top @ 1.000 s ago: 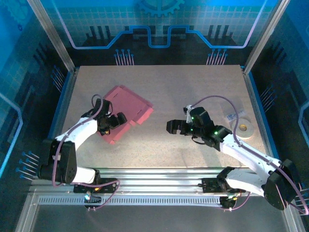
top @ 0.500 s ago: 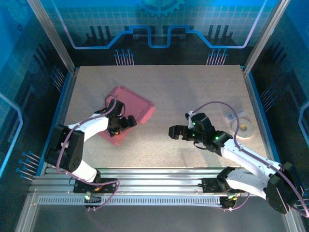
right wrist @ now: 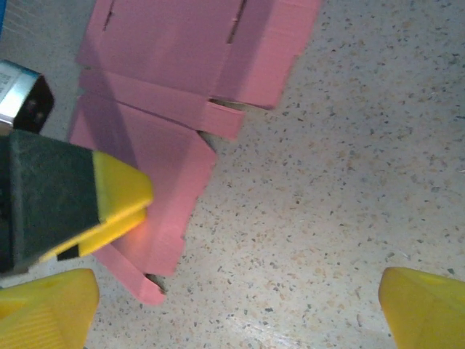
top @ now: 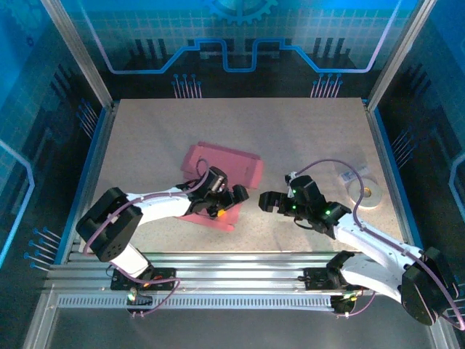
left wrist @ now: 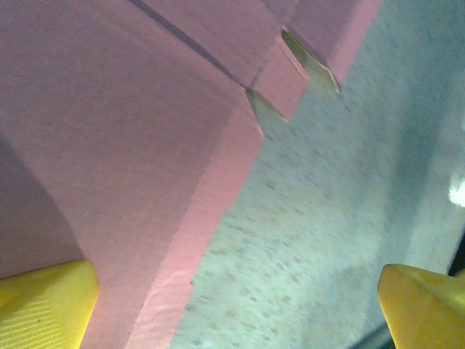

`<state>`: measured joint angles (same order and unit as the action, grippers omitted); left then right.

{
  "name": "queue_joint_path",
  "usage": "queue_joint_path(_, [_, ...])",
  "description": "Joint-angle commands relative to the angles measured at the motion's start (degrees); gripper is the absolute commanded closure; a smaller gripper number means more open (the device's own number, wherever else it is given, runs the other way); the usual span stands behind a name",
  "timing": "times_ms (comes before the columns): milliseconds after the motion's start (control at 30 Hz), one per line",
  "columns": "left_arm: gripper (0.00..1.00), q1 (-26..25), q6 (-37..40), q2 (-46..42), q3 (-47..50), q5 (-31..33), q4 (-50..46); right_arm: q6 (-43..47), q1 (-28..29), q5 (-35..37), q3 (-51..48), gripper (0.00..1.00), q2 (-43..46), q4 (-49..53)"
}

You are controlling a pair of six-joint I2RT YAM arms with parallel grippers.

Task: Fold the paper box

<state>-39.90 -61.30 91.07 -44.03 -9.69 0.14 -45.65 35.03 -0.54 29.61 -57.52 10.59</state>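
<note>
The paper box [top: 232,163] is a pink flapped sheet lying flat near the table's middle. My left gripper [top: 231,200] stands open low over its near right corner. In the left wrist view the paper box [left wrist: 131,109] lies under one yellow fingertip [left wrist: 43,302], and the other is over bare table, with the left gripper [left wrist: 236,305] holding nothing. My right gripper [top: 267,202] stands open just right of the sheet. In the right wrist view the right gripper [right wrist: 236,309] is over bare table, the paper box [right wrist: 174,51] lies ahead, and a left finger [right wrist: 109,196] rests over its flap.
A small white tape roll [top: 365,193] lies at the right side of the table, with a small clear packet [top: 349,175] just behind it. Metal frame posts and blue walls enclose the table [top: 305,131]. Rails run along the near edge.
My left arm has swung right, and the pink sheet has slid and turned with it from the left side toward the middle. My right gripper has drifted slightly nearer and lower.
</note>
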Motion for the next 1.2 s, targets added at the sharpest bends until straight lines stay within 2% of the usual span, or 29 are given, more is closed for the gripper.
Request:
queue_joint_path(0, [0.01, 1.1, -1.1, -1.8, -1.8, -1.2, -0.2, 0.7, -0.4, -1.6, 0.8, 0.0, 1.7, -0.1])
queue_joint_path(133, [0.01, 5.1, 5.1, -6.5, -1.4, -2.8, -3.2, 1.0, 0.7, -4.0, 0.6, 0.0, 1.7, -1.8])
queue_joint_path(267, [0.01, 10.8, 10.1, -10.9, -1.7, -4.7, -10.3, 1.5, 4.6, -3.5, 1.8, 0.0, -1.7, -4.5])
queue_joint_path(433, [0.01, 19.2, 12.6, -17.5, 3.1, -7.4, -12.5, 0.8, 9.6, -1.8, 5.8, 0.0, -9.5, -7.0])
queue_joint_path(600, [0.01, 25.4, 15.8, -23.0, 5.3, -6.9, -18.2, -2.5, 14.5, 1.4, 10.8, 0.0, -18.4, -10.0])
queue_joint_path(700, [0.01, 29.2, 16.8, -25.9, 7.2, -8.8, -19.3, -3.9, 16.7, 0.7, 14.6, 0.0, -24.5, -11.6])
queue_joint_path(933, [0.01, 35.1, 19.1, -31.6, 11.1, -14.4, -17.4, -5.1, 20.3, -1.0, 22.1, 0.0, -35.4, -14.3])
queue_joint_path(1167, [0.01, 35.4, 19.9, -34.2, 13.8, -16.4, -14.0, -7.9, 21.1, -1.1, 24.4, 0.0, -40.4, -13.3])
